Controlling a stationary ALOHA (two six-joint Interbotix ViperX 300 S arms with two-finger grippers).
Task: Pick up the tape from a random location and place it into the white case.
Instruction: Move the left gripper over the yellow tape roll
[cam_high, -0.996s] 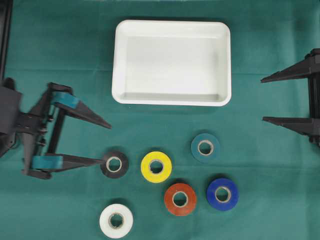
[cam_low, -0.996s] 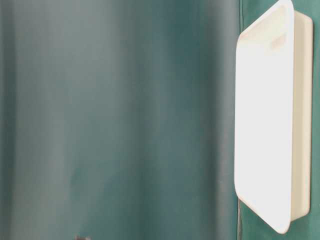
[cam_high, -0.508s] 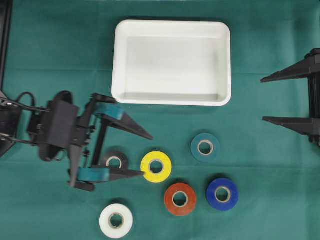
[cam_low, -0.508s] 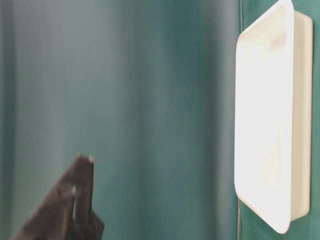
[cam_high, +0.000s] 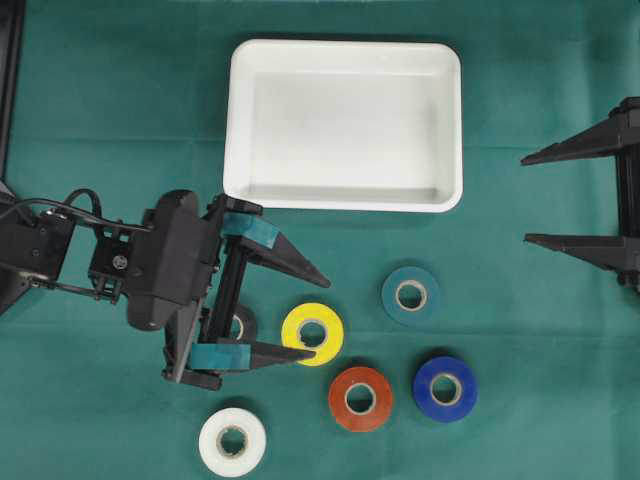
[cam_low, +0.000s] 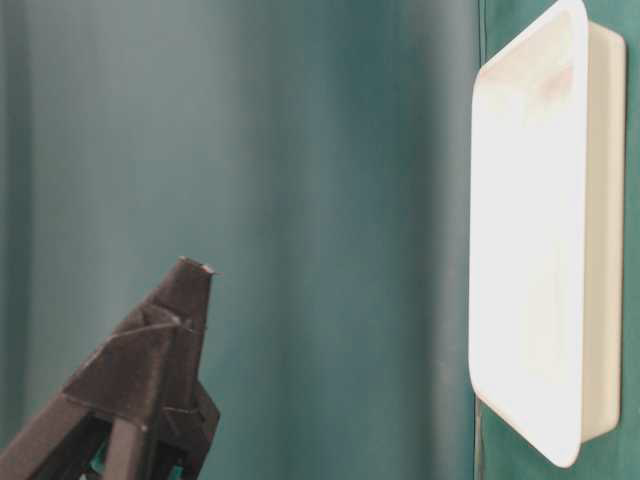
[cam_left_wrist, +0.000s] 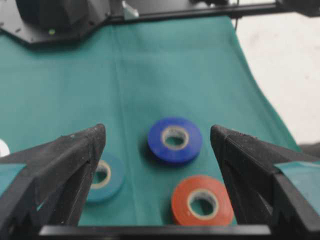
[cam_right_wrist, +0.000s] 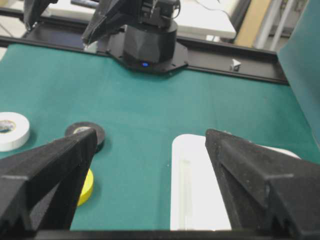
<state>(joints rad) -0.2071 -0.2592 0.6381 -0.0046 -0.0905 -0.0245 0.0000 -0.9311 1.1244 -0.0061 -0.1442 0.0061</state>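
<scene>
The yellow tape (cam_high: 312, 333) lies flat below the white case (cam_high: 343, 125), between the tips of the spread, empty left gripper (cam_high: 313, 313). The right gripper (cam_high: 528, 198), also spread, hangs well apart; left arm is nearer.

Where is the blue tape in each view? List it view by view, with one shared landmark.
Overhead: blue tape lower right, right of the red tape.
Table-level: not in it.
Left wrist: centre, above the red tape.
Right wrist: not in it.
Landmark: the red tape beside it.
</scene>
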